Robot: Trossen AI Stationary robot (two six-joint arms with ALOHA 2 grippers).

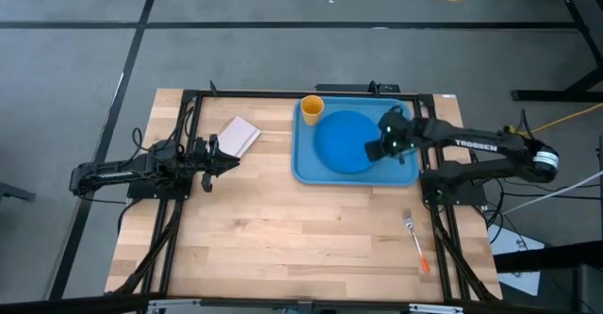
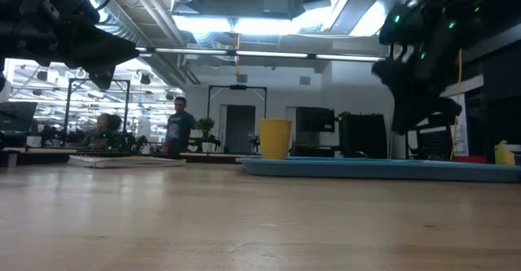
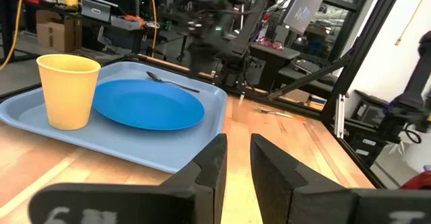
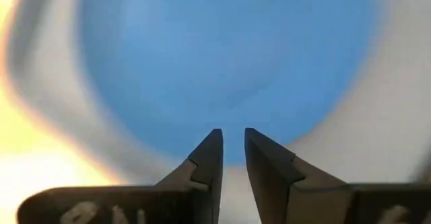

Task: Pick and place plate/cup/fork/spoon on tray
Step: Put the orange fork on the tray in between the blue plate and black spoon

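Plate (image 1: pixel 344 141), cup (image 1: pixel 312 107) and spoon (image 3: pixel 172 83) sit on the tray (image 1: pixel 303 168); fork (image 1: pixel 416 239) remains on the table; my right gripper (image 1: pixel 376 149) hovers nearly closed, empty.

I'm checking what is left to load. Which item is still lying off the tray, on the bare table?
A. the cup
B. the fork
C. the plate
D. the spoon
B: the fork lies on the wooden table near the right arm's base, well clear of the tray, while the cup, plate and spoon all sit on the tray.
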